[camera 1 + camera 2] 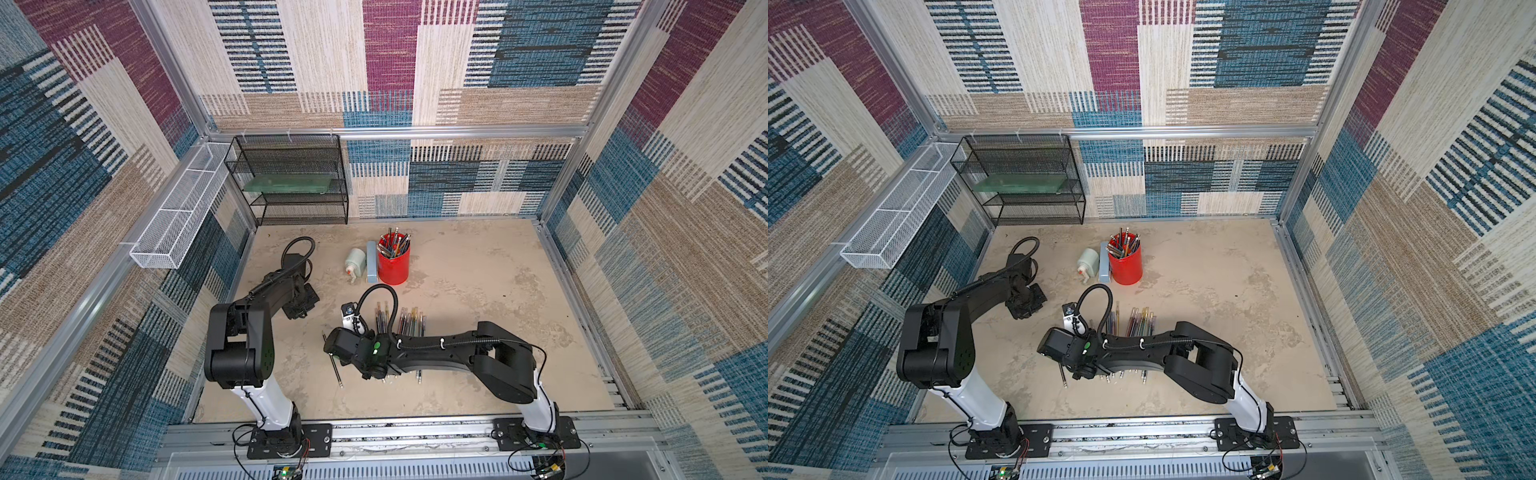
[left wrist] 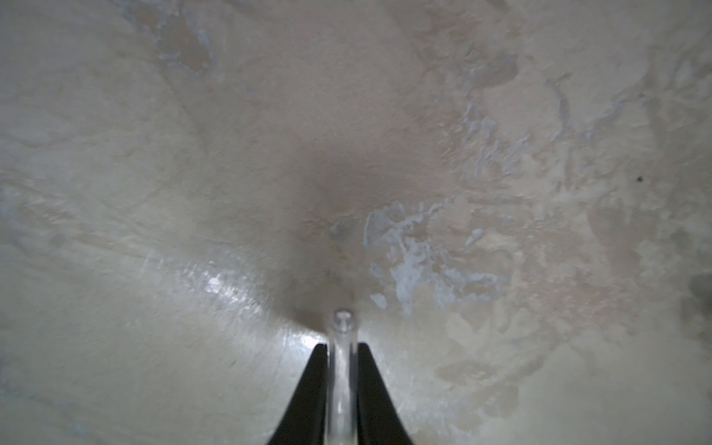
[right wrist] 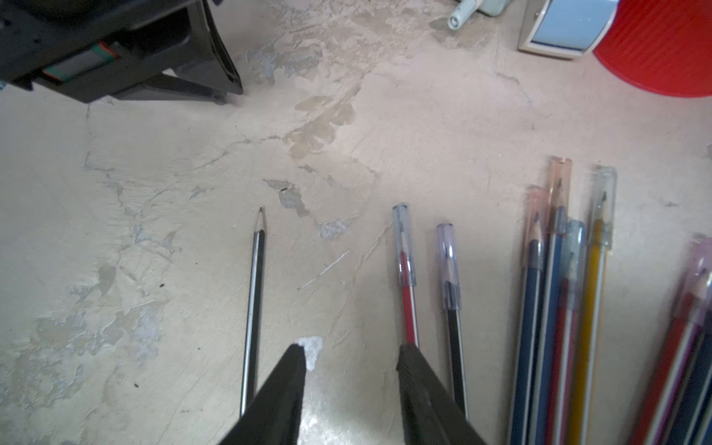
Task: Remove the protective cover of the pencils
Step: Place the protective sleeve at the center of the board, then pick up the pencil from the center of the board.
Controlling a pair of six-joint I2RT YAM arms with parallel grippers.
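My left gripper (image 2: 342, 346) is shut on a clear tube-shaped protective cover (image 2: 343, 327) just above the bare table; in both top views it hangs at the left (image 1: 300, 305) (image 1: 1026, 305). My right gripper (image 3: 352, 348) is open over bare table with nothing between its fingers. A bare black pencil (image 3: 254, 308) (image 1: 334, 365) lies just outside one finger. A red pencil (image 3: 408, 308) and a black pencil (image 3: 452, 327), both capped, lie past the other finger. Several more capped pencils (image 3: 558, 289) (image 1: 409, 324) lie side by side, partly hidden under the right arm (image 1: 436, 349).
A red cup (image 1: 393, 264) full of pencils stands behind the row, with a pale blue box (image 1: 372, 262) and a white bottle (image 1: 355, 259) beside it. A black mesh shelf (image 1: 291, 178) and a white wire basket (image 1: 178, 216) sit at the back left.
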